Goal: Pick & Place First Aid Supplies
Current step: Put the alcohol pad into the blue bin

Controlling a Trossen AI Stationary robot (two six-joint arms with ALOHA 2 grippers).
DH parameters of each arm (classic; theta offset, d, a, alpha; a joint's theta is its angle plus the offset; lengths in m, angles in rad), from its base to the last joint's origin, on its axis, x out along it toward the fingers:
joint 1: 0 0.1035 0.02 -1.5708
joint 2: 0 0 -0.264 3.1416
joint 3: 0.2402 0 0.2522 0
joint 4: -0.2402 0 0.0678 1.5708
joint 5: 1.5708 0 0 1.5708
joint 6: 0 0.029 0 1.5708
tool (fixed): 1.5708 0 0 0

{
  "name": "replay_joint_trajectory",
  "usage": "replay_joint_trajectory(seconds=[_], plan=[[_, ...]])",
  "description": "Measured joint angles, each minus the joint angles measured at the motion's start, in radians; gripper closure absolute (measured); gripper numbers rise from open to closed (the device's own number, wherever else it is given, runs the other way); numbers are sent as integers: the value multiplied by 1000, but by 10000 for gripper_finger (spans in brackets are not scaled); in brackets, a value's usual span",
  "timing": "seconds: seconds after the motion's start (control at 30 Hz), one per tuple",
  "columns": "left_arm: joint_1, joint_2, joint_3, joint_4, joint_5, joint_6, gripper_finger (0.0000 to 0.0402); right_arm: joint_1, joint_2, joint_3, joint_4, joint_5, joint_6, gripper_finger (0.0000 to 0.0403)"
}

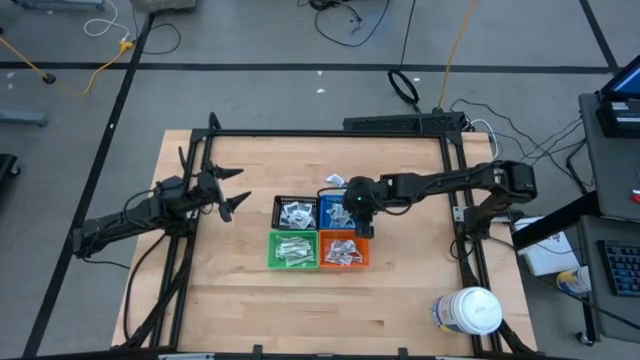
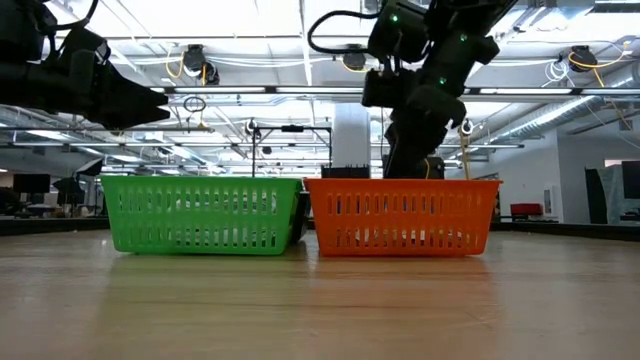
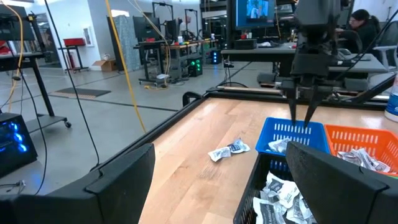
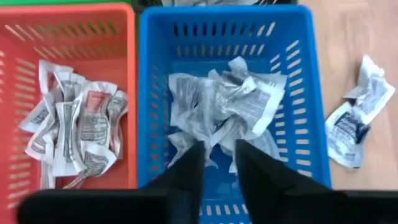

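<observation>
while the right gripper [image 4: 217,163] hovers, packets [image 4: 224,106] lie just beneath.

I see crinkled, papery packets [image 4: 224,106] in slotted plastic bins [image 4: 305,93] on a smooth, pale wood table [image 1: 400,300].

White jar [image 1: 470,311] at table [image 1: 240,300] corner; person [image 3: 359,22] beyond.

Four small bins stand together in a square block: one black bin [image 1: 296,211], one blue bin [image 1: 332,210], one green bin [image 1: 293,250] and one orange bin [image 1: 345,251]. Each holds a heap of wrapped packets too tangled to count. Two loose packets lie just beside the blue bin. One white jar [image 1: 468,310] stands well apart from them.
</observation>
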Motion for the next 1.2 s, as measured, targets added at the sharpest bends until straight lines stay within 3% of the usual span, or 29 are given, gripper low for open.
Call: replay_joint_trajectory(seconds=[0.2, 0.37, 0.77, 1.2], plan=[[0, 0, 0, 0, 0, 0, 36, -9, -13, 31, -1, 1, 35, 238], [0, 0, 0, 0, 0, 0, 36, -44, -13, 107, -42, 3, 62, 202], [0, 0, 0, 0, 0, 0, 36, -119, -11, 219, -137, -1, 71, 195], [0, 0, 0, 0, 0, 0, 37, -294, 184, 414, -211, -3, 72, 195]])
